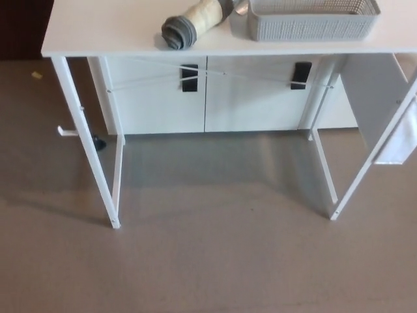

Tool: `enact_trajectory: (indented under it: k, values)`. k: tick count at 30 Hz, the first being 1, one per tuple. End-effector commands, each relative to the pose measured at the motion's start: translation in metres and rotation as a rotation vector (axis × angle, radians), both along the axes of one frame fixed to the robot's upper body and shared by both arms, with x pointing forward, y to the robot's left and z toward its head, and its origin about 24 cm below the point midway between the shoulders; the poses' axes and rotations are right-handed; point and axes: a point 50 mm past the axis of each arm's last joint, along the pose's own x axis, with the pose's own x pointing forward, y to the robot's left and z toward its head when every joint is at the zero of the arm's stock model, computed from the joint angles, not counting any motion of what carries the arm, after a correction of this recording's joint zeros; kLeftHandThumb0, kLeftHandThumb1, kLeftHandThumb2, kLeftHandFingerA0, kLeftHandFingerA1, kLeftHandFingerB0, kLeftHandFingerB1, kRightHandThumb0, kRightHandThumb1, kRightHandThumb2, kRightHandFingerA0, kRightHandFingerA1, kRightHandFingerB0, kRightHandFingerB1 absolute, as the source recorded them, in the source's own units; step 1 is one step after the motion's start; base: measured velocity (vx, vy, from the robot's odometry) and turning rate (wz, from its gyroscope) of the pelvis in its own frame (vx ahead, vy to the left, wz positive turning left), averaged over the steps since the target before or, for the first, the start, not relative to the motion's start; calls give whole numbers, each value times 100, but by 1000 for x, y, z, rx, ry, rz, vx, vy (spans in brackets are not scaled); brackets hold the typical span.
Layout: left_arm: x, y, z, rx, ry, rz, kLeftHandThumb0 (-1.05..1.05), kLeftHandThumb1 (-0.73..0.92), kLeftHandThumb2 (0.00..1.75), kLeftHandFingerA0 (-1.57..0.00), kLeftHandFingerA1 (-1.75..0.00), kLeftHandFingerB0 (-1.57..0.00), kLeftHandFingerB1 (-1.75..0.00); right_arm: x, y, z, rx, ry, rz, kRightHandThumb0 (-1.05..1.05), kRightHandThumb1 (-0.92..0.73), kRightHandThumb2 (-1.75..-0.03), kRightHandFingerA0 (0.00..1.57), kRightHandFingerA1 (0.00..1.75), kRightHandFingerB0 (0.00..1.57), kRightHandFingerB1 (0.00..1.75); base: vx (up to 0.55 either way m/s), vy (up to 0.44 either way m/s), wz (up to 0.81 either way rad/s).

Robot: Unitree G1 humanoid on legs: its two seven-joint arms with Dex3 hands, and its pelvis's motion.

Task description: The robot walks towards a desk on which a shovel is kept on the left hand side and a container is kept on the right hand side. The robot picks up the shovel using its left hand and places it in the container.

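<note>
A white desk (111, 32) fills the top of the head view. On it lies the shovel (192, 23), showing a cream handle with a grey end cap near the desk's front edge; its metal part reaches up toward the top edge. To its right stands the grey woven container (309, 19), cut off by the top of the picture. Neither of my hands shows in this view.
The desk stands on thin white legs (88, 143) over a grey-brown floor (215, 261). Behind it are white cabinet doors (156, 98) with black handles. A white fabric pocket (401, 140) hangs at the desk's right side.
</note>
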Motion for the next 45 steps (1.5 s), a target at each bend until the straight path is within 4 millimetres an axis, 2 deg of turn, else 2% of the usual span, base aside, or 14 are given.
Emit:
enact_trajectory:
  k: [1,8,11,25,26,41,45]
  values:
    - [2,1,2,24,-15,-18,-13,45,87,-32,-55,-16,-47,1,-5,4,-21,-26,-11,-1,-49,-54,64,70,37,52,217,-180,9]
    - [1,3,1,27,-12,-3,-13,44,87,-35,-57,-17,-48,0,-4,4,-25,-22,-13,-2,-48,-54,70,75,39,53,218,-160,10]
    - [1,3,2,19,-14,-13,-13,44,87,-37,-57,-18,-48,0,-3,5,-46,-20,6,-6,-50,-52,68,69,38,51,157,-6,-8]
    - [1,3,3,28,-8,-26,-12,44,87,-34,-56,-18,-48,-1,-4,3,-23,-26,-2,-3,-48,-54,63,70,37,52,227,132,-4]
    - [1,4,2,30,-8,-24,-15,61,58,-45,-40,-33,-34,-1,-4,3,-25,-24,-5,-3,-47,-53,66,71,39,53,176,-16,9]
    - [2,2,4,44,-7,-28,-15,62,58,-44,-40,-35,-35,2,-3,3,-19,-28,1,-4,-49,-54,64,71,39,53,225,-128,0]
    - [-4,-2,2,29,7,-29,-15,63,58,-45,-40,-33,-34,-4,-3,2,-27,-11,-7,-3,-49,-54,65,71,39,53,161,124,-14]
